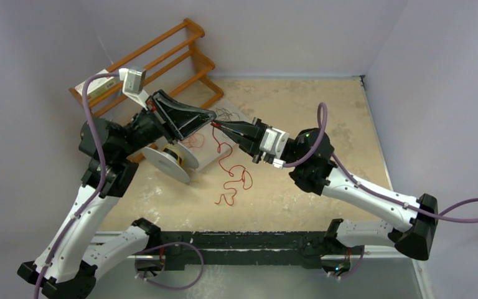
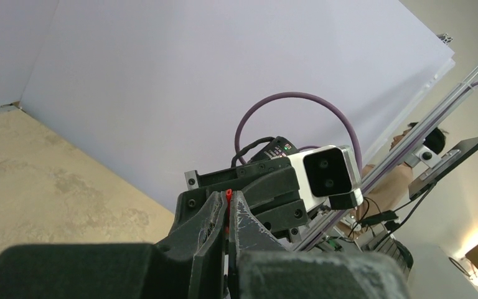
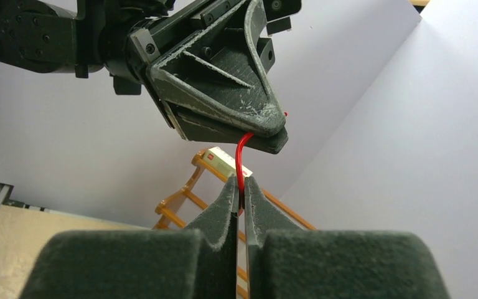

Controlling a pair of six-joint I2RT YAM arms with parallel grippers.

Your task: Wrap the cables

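Red cable (image 3: 241,159), left gripper (image 2: 228,200), right gripper (image 3: 239,188) pinching

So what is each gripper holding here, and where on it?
Both pinch the red cable near one end: the left gripper right at the tip, the right gripper just along from it. The rest hangs to the table.

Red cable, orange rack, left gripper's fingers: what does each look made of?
Red cable: thin wire in glossy, plastic-looking insulation; it curls loosely on the table. Rack: likely varnished wood, orange with a warm sheen. Left gripper fingers: probably matte dark printed plastic, ribbed, with whitish scuffs.
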